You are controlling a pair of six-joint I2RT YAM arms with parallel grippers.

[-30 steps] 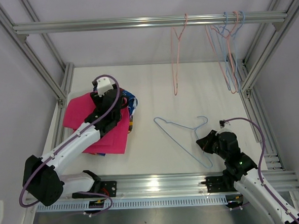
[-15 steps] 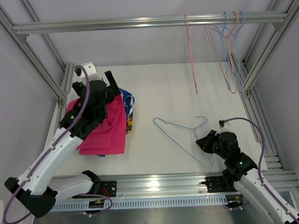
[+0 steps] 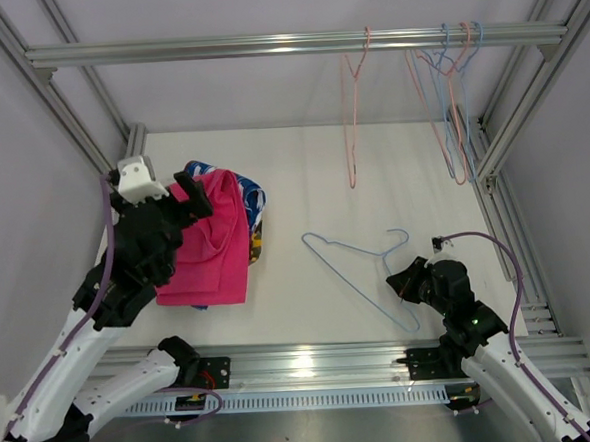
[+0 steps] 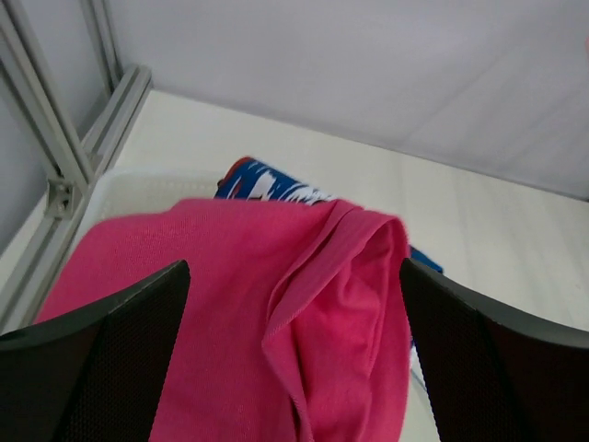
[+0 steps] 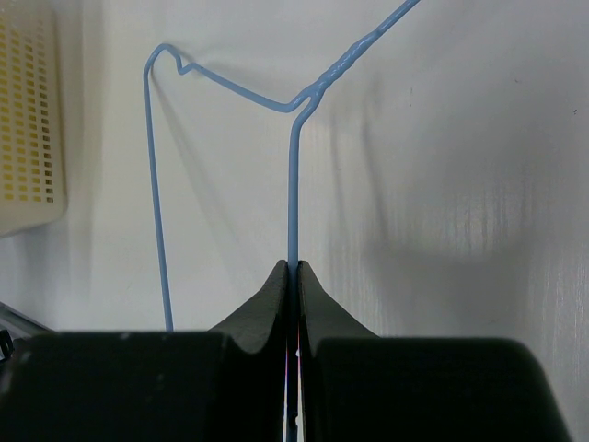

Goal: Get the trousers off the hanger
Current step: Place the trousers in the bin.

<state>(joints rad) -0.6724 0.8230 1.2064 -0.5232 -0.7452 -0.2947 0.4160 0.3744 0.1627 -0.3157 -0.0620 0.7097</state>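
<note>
Several trousers (image 4: 212,304) beneath spread left jaws

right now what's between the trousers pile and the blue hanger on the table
only bare table, seen in the top view, between trousers pile and blue hanger

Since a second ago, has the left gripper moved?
Yes. The left gripper shifted left toward the left frame rail, open above the pink trousers.

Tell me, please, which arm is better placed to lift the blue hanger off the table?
The right. The right gripper is shut on the wire of the blue hanger, which lies on the table, while the left gripper hangs open over the magenta trousers, away to the left.
</note>
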